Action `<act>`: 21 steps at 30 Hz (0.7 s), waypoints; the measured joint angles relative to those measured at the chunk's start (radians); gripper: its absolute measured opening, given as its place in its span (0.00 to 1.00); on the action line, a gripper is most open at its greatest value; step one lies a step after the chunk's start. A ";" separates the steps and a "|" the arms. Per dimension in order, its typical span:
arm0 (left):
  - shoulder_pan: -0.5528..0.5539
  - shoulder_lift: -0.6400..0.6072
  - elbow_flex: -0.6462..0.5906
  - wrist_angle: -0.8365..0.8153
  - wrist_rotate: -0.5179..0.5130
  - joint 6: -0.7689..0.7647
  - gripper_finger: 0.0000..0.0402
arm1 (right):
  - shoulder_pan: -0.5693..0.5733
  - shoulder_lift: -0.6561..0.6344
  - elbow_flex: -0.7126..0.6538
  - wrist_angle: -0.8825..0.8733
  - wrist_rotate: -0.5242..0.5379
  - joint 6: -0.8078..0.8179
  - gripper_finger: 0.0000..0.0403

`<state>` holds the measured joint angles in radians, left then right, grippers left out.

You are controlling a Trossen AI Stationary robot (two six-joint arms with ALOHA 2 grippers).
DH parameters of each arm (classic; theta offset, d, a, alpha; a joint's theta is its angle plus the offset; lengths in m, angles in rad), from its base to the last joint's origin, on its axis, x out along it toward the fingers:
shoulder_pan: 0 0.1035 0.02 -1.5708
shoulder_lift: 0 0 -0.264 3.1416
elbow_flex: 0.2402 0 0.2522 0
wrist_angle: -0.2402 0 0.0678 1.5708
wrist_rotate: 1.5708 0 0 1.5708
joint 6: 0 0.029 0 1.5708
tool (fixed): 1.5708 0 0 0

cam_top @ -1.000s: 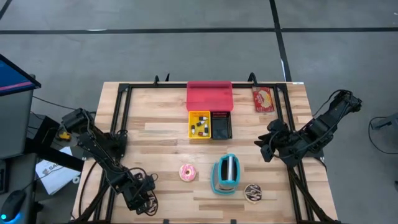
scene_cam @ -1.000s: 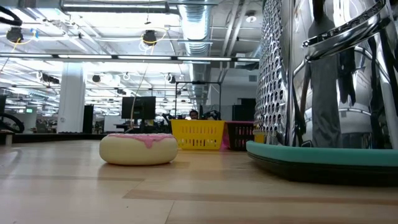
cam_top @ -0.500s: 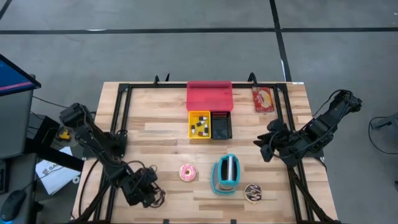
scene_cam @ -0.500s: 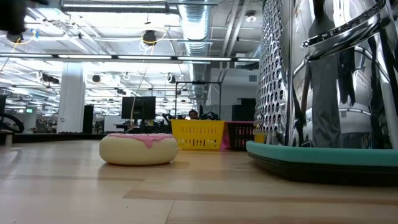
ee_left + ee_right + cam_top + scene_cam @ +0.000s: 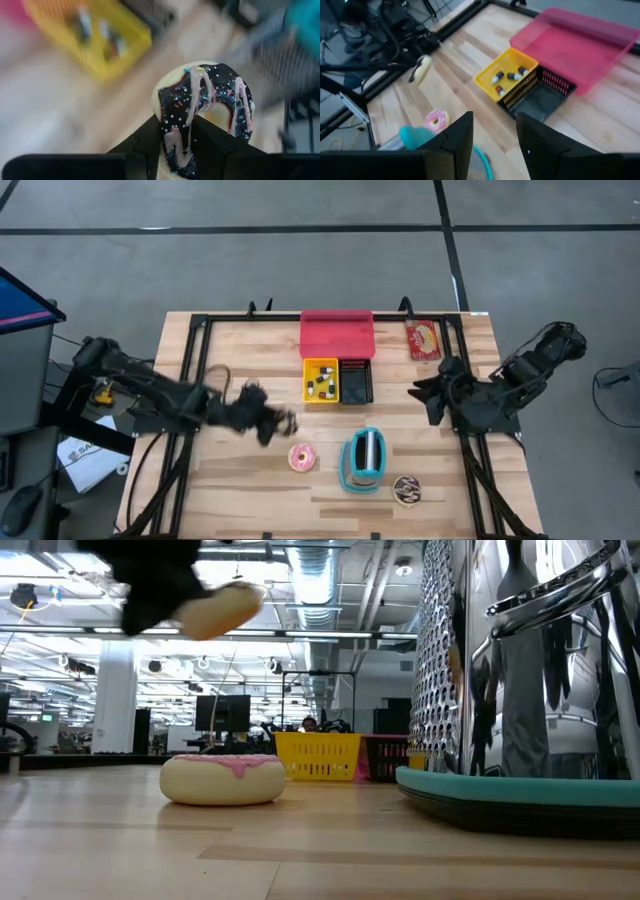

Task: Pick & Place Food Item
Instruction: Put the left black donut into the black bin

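Left tool [image 5: 283,423] clamped on chocolate sprinkled donut [image 5: 207,107], held in the air above the worktop [image 5: 250,380], near the pink donut [image 5: 301,457]. Right tool [image 5: 425,393] raised at the right side, fingers apart, empty.

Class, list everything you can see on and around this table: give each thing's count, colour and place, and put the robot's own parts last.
Table: one, light wood, centre of the high view.
Tray: one, pink-red, at the table's far edge.
Yellow basket: one, just in front of the tray, holding small dark-and-white items.
Black basket: one, touching the yellow basket's right side.
Packet: one, red, right of the tray.
Pink donut: one, pink icing, lying on the table near its front.
Box grater: one, metal on a teal base, right of the pink donut.
Brown donut: one, brown, right of the box grater, near the front edge.
Dark donut: one, dark icing with sprinkles, held in the air.
Left gripper: one, black, shut on the dark donut, above the pink donut's far left.
Right gripper: one, black, open, empty, over the table's right side.
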<state>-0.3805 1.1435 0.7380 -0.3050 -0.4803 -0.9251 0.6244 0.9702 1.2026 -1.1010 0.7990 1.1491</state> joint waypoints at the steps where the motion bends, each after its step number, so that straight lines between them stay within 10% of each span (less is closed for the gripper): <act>1: 0.048 -0.011 0.000 0.032 0.005 0.056 0.23 | -0.013 -0.010 0.000 0.007 0.000 -0.017 0.36; 12: 0.435 -0.002 0.037 0.278 0.175 0.383 0.19 | -0.254 -0.074 0.000 0.280 -0.048 -0.162 0.36; 21: 0.521 0.130 0.217 0.321 0.197 0.511 0.17 | -0.606 0.017 0.000 0.422 -0.375 -0.264 0.47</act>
<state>0.1403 1.2733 0.9548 0.0163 -0.2829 -0.4139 0.0183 0.9874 1.2030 -0.6789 0.4245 0.8853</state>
